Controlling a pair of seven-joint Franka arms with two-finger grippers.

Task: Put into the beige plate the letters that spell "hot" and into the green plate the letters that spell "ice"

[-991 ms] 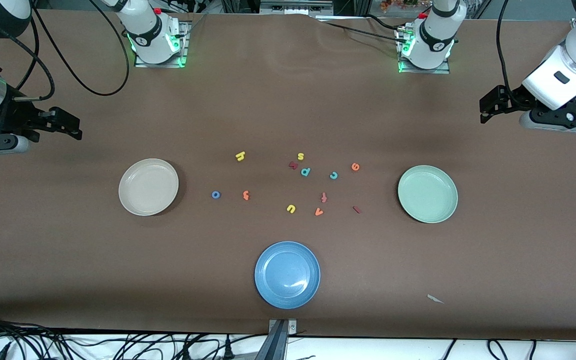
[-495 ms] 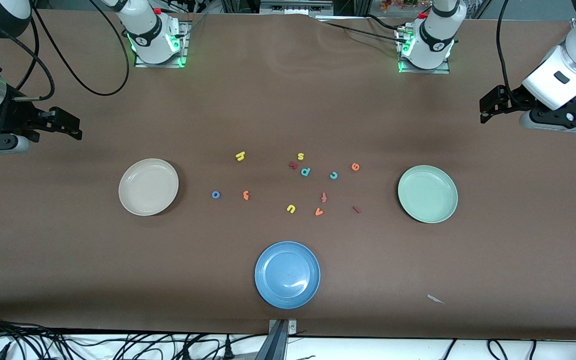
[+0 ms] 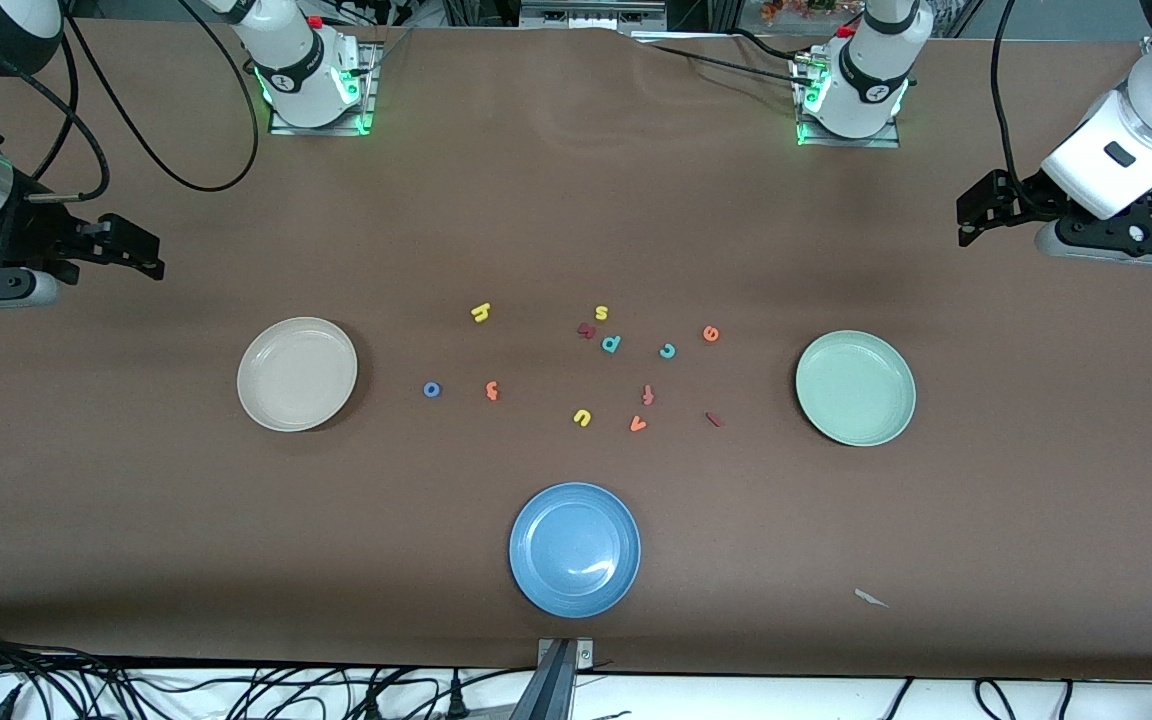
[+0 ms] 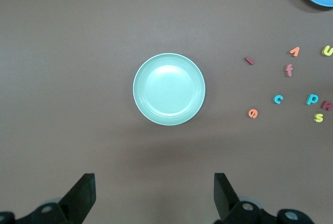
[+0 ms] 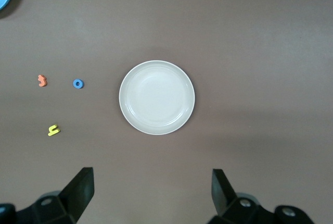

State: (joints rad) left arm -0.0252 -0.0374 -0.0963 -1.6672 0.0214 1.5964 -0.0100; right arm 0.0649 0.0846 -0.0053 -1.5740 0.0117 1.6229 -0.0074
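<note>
My right gripper (image 3: 151, 262) hangs open over bare table at its own end, near the beige plate (image 3: 297, 374); my left gripper (image 3: 971, 215), also open, hangs near the green plate (image 3: 855, 388). Both plates hold nothing. Between them lie twelve letters. The o (image 3: 431, 389), t (image 3: 492, 391) and h (image 3: 480, 312) lie toward my right arm; the i (image 3: 713, 419), e (image 3: 710, 333) and c (image 3: 667, 350) toward my left. Plates: three, counting the blue plate (image 3: 574, 549).

Blue plate (image 3: 574, 549); stray yellow, teal, orange, red letters.
</note>
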